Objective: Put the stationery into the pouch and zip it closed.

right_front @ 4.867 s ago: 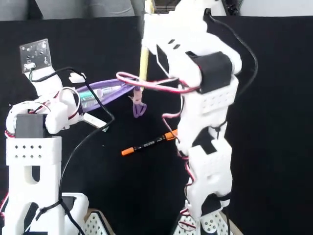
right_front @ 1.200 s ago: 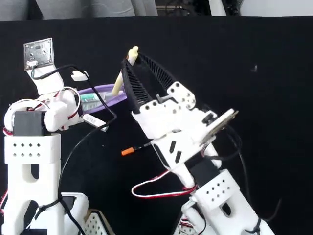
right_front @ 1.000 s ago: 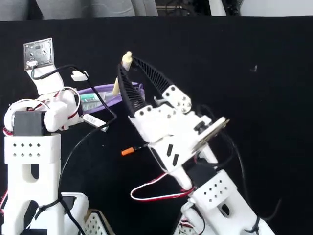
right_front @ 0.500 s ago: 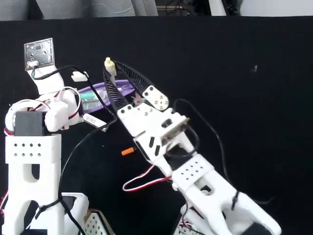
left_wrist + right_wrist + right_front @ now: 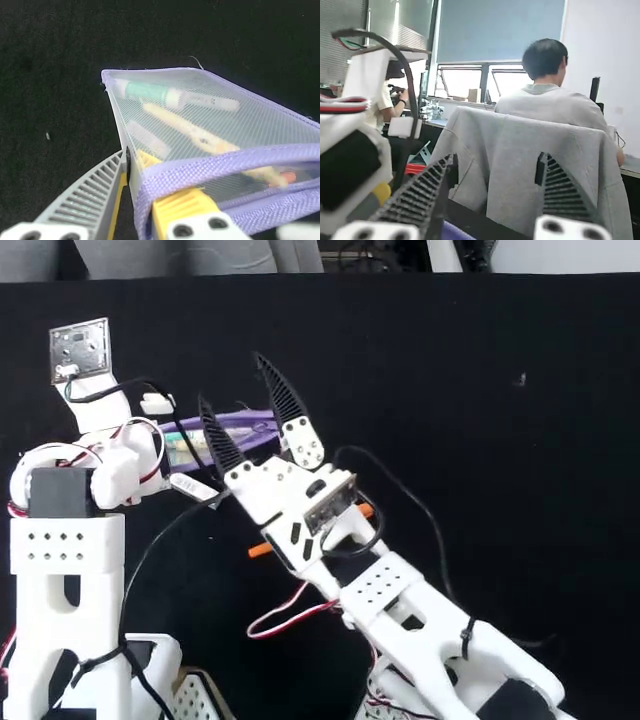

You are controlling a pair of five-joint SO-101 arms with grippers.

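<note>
lying near one pouch (image 5: 248, 424), one orange marker (image 5: 260, 550)

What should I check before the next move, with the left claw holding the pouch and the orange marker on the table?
1. Left claw clamped on the pouch: ok.
2. Right claw open and empty: ok.
3. Orange marker inside the pouch: not ok, it lies on the table.
4. Teal-capped pen and yellow pencil inside the pouch: ok.
5. Zip pull position: cannot tell.
</note>
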